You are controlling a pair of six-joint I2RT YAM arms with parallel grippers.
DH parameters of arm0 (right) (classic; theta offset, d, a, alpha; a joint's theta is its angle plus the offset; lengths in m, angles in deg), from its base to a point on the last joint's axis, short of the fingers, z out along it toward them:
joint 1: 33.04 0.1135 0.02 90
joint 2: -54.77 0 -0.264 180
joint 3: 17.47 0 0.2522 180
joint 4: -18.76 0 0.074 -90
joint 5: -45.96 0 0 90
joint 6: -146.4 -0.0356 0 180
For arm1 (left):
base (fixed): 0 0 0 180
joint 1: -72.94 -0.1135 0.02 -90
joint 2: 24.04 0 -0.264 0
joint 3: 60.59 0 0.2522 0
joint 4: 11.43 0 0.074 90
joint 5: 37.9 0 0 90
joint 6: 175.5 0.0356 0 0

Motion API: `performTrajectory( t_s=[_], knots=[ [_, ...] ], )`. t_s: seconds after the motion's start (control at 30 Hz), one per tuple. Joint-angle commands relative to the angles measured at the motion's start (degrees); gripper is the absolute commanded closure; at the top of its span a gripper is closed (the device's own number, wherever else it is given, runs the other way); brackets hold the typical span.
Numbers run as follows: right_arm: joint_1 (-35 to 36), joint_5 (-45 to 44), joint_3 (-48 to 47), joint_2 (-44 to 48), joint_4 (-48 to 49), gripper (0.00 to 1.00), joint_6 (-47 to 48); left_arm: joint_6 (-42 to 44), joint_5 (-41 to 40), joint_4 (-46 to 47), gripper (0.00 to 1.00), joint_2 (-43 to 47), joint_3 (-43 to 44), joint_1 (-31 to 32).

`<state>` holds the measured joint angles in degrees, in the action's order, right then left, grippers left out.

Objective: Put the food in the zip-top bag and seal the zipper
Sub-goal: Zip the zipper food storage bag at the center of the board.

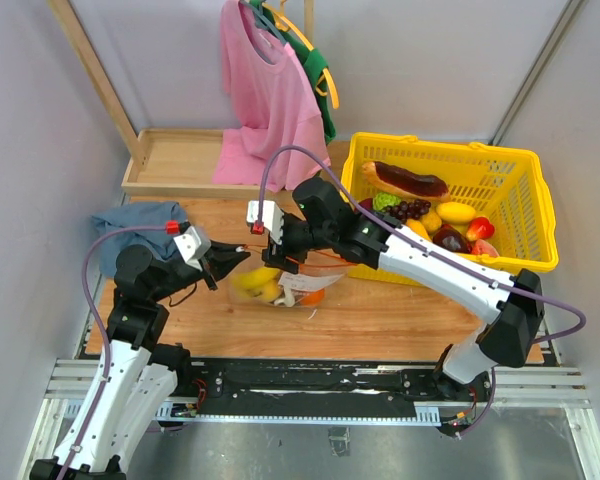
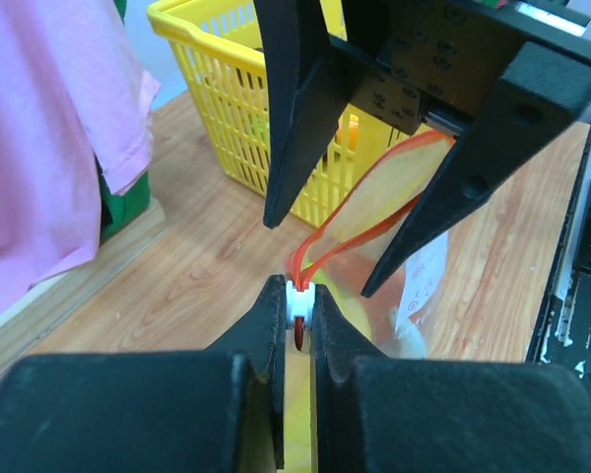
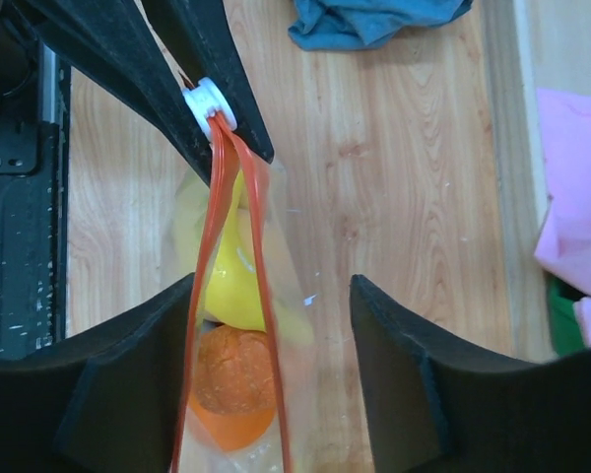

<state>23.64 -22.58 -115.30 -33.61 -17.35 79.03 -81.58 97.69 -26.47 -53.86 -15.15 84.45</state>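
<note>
1. Left wrist view: the left gripper [image 2: 297,296] has its fingers clamped on the small white slider [image 2: 300,304] at the lower centre of the frame.
2. From that slider the zipper [image 3: 222,138] runs away as two red strips. They spread apart down the right wrist view, so the mouth reads as unsealed.
3. The right gripper [image 3: 273,296] stands wide open, one finger on each side of those strips at the bottom of the frame. I cannot tell whether either finger touches the plastic.
4. The zip-top bag [image 1: 285,285] hangs from the left gripper above the wooden table [image 1: 400,320] at the middle of the top view, between the two grippers. A yellow fruit [image 3: 231,286] and an orange [image 3: 231,384] sit inside it.
5. My reading is that loading is done or nearly done, and that sealing is the step in hand. The next move calls for the right gripper to brace the bag while the slider is drawn along the strips.
6. The far end of the zipper is cut off at the bottom edge of the right wrist view. In the top view the bag is blurred and partly under the right wrist. The yellow basket [image 1: 450,200] at the right holds other food, and I cannot say whether more of it is meant for the bag.
</note>
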Motion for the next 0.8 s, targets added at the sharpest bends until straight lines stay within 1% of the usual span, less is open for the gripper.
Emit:
performTrajectory(
  t_s=[0.0, 0.03, 0.1, 0.17, 0.2, 0.23, 0.4, 0.5, 0.63, 0.77],
  knots=[
    [1.0, 2.6, -2.9, -0.1, -3.6, 0.49, 3.3, -0.9, 4.5, 3.6, 1.00, 0.8, -0.5, 0.5],
    [0.9, 2.9, -2.8, 0.1, -4.1, 0.56, 3.8, -0.9, 4.7, 3.7, 1.00, 0.9, -0.4, 0.5],
    [0.7, 2.9, -2.4, 0.7, -4.5, 0.74, 4.3, -1.0, 5.1, 3.9, 1.00, 1.2, -0.6, 0.5],
    [0.3, 3.0, -1.9, 1.4, -4.5, 0.90, 4.3, -1.1, 5.7, 4.2, 1.00, 1.4, -0.9, 0.5],
    [0.2, 3.0, -1.6, 1.8, -4.5, 0.97, 4.3, -1.2, 5.8, 4.3, 0.99, 1.4, -0.9, 0.4],
    [0.1, 3.0, -1.4, 2.2, -4.6, 0.99, 4.2, -1.2, 5.7, 4.5, 0.98, 1.4, -0.9, 0.5],
    [-0.2, 2.4, 0.5, 4.8, -3.9, 0.99, 3.9, -2.0, 4.0, 5.1, 0.71, 1.4, -1.1, 0.4],
    [-0.3, 2.2, 1.8, 6.4, -3.4, 0.99, 3.7, -2.0, 3.0, 5.2, 0.63, 1.1, -1.2, 0.5],
    [-0.2, 2.3, 3.5, 7.9, -2.5, 0.99, 3.4, -2.2, 3.2, 5.6, 0.64, 0.2, -1.2, 0.5],
    [-0.3, 2.8, 4.6, 8.2, -1.1, 0.99, 2.9, -3.0, 6.3, 7.0, 0.66, -0.8, -1.4, 0.4]
  ],
)
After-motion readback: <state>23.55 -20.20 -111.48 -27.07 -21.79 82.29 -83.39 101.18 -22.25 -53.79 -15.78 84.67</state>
